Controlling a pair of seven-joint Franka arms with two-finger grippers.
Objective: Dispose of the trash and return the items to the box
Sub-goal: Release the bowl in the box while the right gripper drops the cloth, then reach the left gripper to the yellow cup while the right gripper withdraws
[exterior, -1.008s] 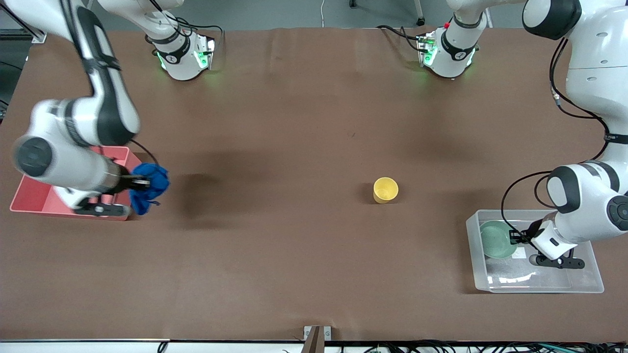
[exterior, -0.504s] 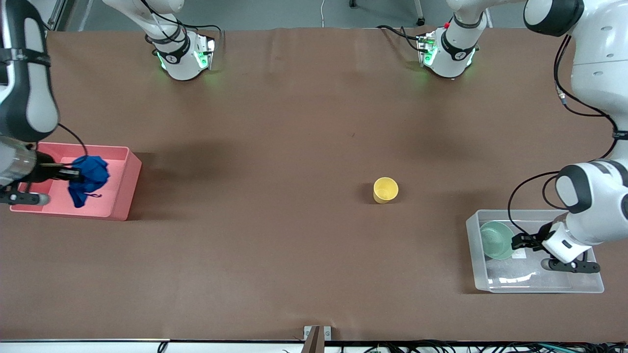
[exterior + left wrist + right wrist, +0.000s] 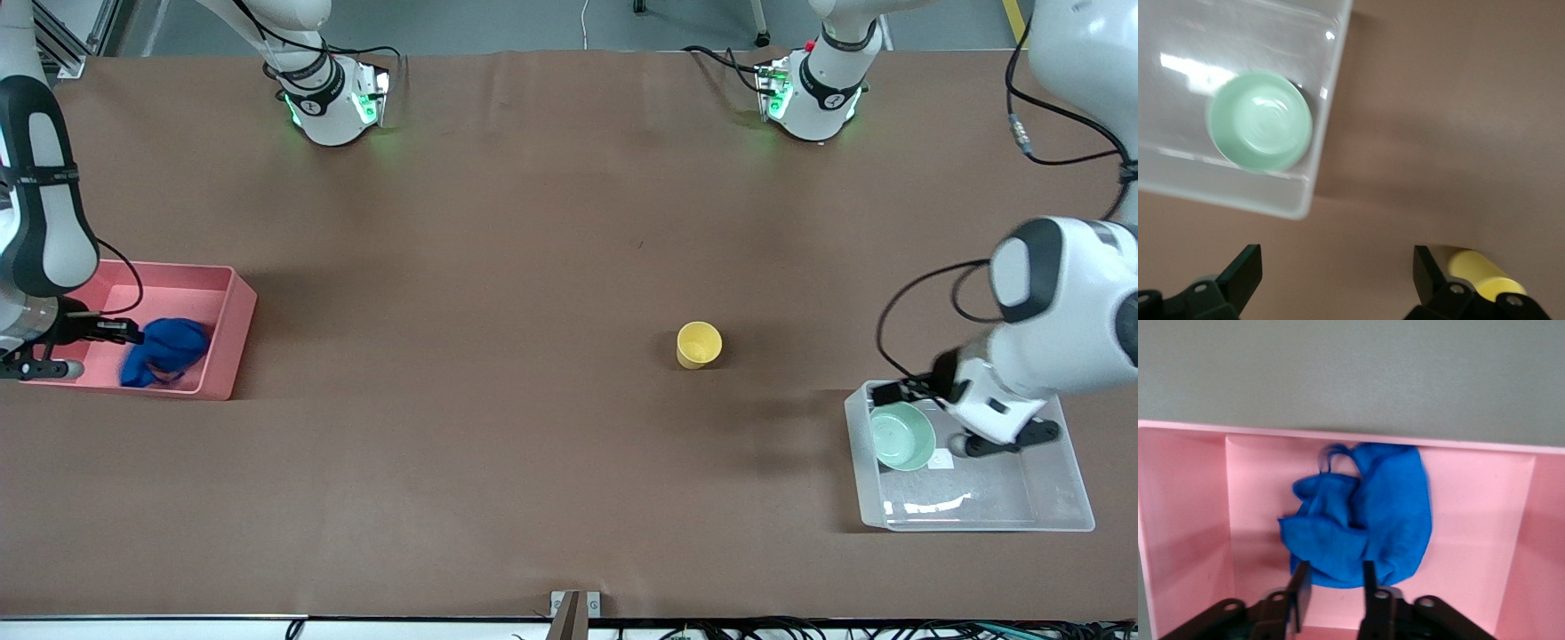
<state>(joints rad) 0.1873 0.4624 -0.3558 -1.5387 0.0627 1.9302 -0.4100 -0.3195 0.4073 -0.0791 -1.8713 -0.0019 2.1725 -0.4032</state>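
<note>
While the green bowl [image 3: 901, 436] lies in the clear box [image 3: 1062, 511], the yellow cup [image 3: 699, 344] stands upright out ahead of the released left gripper [image 3: 1337, 277]. The left arm is nearer to it. The right gripper [image 3: 1332, 587], fingers part-open, holds nothing; the blue cloth [image 3: 1361, 515] lies just ahead in the pink bin [image 3: 1185, 513].

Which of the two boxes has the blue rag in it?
The pink bin at the right arm's end of the table. The blue rag lies inside it. The clear tub holds only the green bowl.

The brown bench [image 3: 533, 267] carries three things directly: a pink bin [image 3: 233, 333] at the right arm's end, a clear box [image 3: 1062, 498] at the left arm's end, and a yellow cup [image 3: 699, 344] standing upright between them, closer to the box.
</note>
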